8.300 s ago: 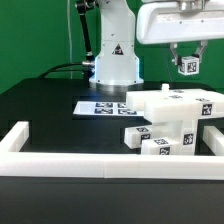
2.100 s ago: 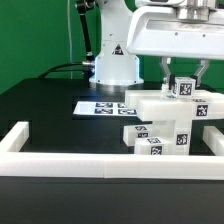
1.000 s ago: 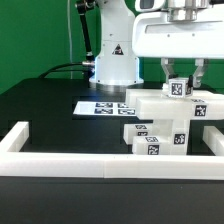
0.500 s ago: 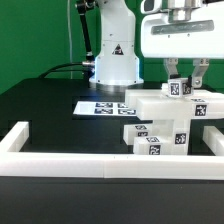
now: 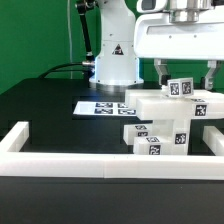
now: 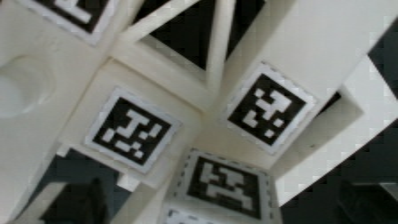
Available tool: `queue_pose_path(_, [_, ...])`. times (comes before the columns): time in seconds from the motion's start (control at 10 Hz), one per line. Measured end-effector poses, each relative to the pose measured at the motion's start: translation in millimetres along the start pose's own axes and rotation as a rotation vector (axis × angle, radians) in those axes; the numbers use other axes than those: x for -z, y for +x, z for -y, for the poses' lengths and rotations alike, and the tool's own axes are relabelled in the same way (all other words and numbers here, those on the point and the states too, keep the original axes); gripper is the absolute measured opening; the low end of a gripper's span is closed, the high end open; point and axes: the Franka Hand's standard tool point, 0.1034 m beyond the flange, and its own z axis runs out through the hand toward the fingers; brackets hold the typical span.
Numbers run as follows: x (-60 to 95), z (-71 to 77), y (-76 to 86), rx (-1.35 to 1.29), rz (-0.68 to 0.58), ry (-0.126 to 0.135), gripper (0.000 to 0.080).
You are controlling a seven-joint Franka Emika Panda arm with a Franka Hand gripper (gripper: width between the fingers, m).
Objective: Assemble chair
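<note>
On the exterior view's left, the black table point(image 5: 45, 110) is bounded by a low white rail point(image 5: 60, 165) along its near and left edges. The marker board point(image 5: 100, 106) lies flat near the centre, in front of the white arm base point(image 5: 113, 55). On the exterior view's right, the chair point(image 5: 165, 125) stands on the table as a cluster of white tagged parts just behind the rail. A flat slab point(image 5: 158, 100) lies on top of the stacked blocky parts. A small tagged block point(image 5: 181, 88) sits upright on the slab near the middle of its visible length. The claw point(image 5: 184, 76) hangs directly over this block, spread wide. Its fingers point(image 5: 160, 72) flank the block with a visible gap on each side and grip nothing. The wrist view shows white part surfaces and three tags point(image 6: 267, 105) at close range; the dark fingertips show at the bottom left and bottom right there.
</note>
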Motion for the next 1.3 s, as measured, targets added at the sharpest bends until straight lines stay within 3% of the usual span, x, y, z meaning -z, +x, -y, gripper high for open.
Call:
queue_pose_path(0.6, [1.7, 1.0, 0.7, 0.535, -0.014, -0.001, 0.0649])
queue_pose_path(1.3, [2.4, -1.7, 4.6, 0.9, -0.019, -0.021, 0.0649])
